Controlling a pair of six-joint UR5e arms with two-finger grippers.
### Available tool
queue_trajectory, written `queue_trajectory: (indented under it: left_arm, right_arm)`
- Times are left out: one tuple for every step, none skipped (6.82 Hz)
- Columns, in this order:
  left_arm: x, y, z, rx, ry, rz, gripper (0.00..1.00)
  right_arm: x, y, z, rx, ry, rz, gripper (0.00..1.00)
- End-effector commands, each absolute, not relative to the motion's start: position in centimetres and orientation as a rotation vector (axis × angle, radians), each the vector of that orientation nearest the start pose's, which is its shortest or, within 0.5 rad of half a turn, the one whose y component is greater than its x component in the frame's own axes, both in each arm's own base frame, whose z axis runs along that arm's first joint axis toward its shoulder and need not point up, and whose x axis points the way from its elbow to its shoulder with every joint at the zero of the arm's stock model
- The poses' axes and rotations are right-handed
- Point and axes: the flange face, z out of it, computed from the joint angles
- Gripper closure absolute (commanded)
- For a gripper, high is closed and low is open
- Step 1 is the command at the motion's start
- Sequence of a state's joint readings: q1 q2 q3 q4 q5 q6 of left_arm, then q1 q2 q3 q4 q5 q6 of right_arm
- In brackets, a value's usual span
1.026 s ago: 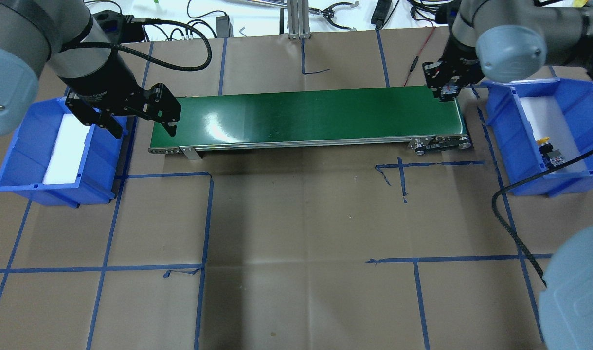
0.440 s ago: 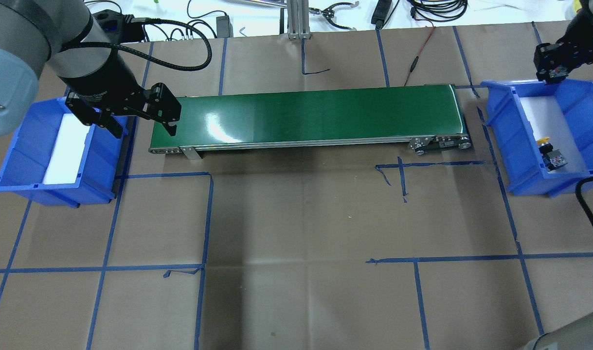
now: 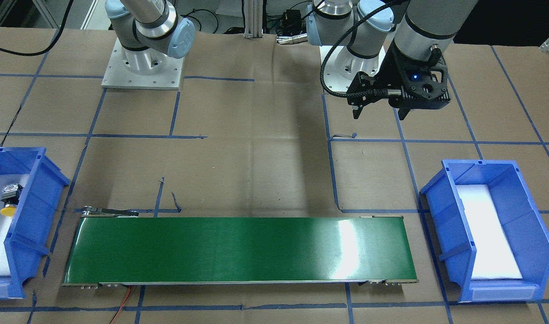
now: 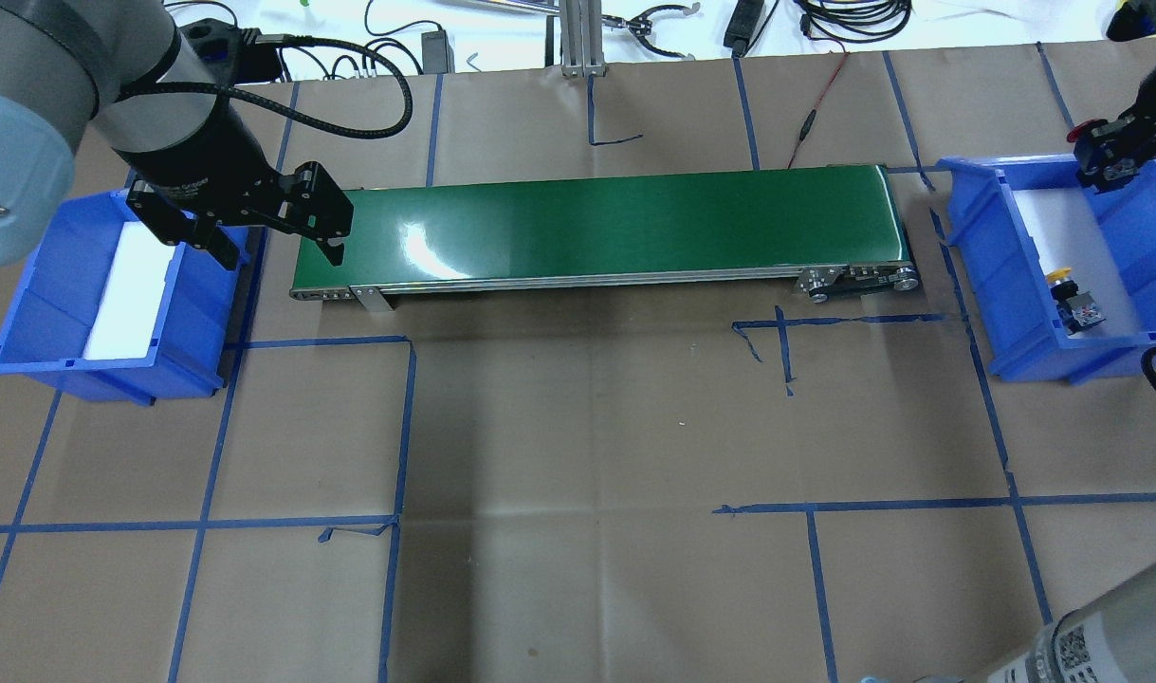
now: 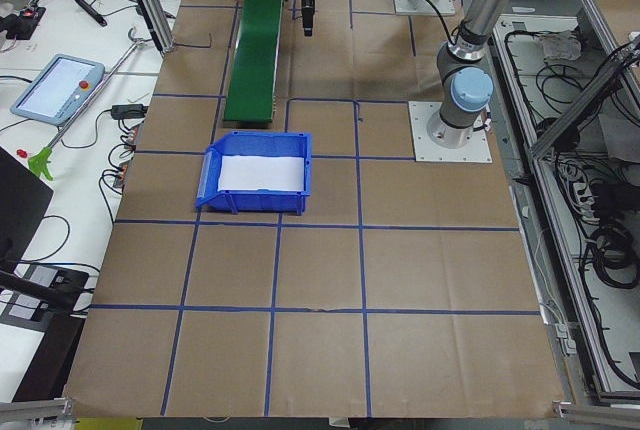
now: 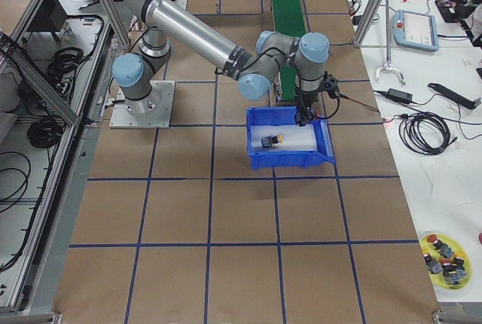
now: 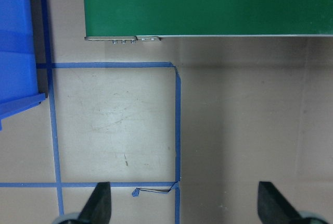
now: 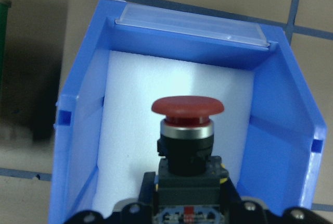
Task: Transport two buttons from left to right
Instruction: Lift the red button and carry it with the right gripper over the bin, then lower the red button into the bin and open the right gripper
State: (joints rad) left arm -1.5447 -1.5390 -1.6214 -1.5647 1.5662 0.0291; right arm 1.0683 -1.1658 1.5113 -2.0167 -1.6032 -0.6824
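Note:
The red button is clamped by its black body in my right gripper, which is shut on it and hangs over the far end of the right blue bin. In the right wrist view the bin's white foam floor lies below the red cap. A yellow button lies on its side in the near part of that bin, also seen as the yellow button from the front. My left gripper is open and holds nothing, hovering over the bare table in front of the conveyor's left part.
A green conveyor belt runs between the two bins. The left bin holds only white foam. Blue tape lines grid the brown table. Cables and tools lie along the far edge.
My right gripper carried the red button from the conveyor's right end rightward to above the right bin's far end. The left arm has not moved.

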Motion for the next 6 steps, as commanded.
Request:
queue_trajectory:
  left_arm:
    - [-12.1,-48.1,47.9,0.005,3.146,0.022,0.0]
    - [-12.1,-48.0,47.9,0.005,3.146,0.019,0.0]
    - [-12.1,-48.0,47.9,0.005,3.148,0.019,0.0]
    - [-12.1,-48.1,47.9,0.005,3.147,0.021,0.0]
    - [-12.1,-48.0,47.9,0.005,3.148,0.019,0.0]
    - [-12.1,-48.0,47.9,0.005,3.148,0.019,0.0]
  right_arm:
    - [-20.8,-63.2,27.9,-0.328,3.18,-0.132,0.97]
    - [-20.7,-63.4,26.4,-0.327,3.158,-0.119,0.97]
    - [-20.7,-63.5,24.8,-0.327,3.143,-0.085,0.97]
    - [-20.6,-63.2,23.5,-0.326,3.13,-0.054,0.97]
    - [-20.6,-63.2,22.8,-0.325,3.124,-0.04,0.96]
    - [-20.6,-63.2,22.5,-0.32,3.123,-0.032,0.96]
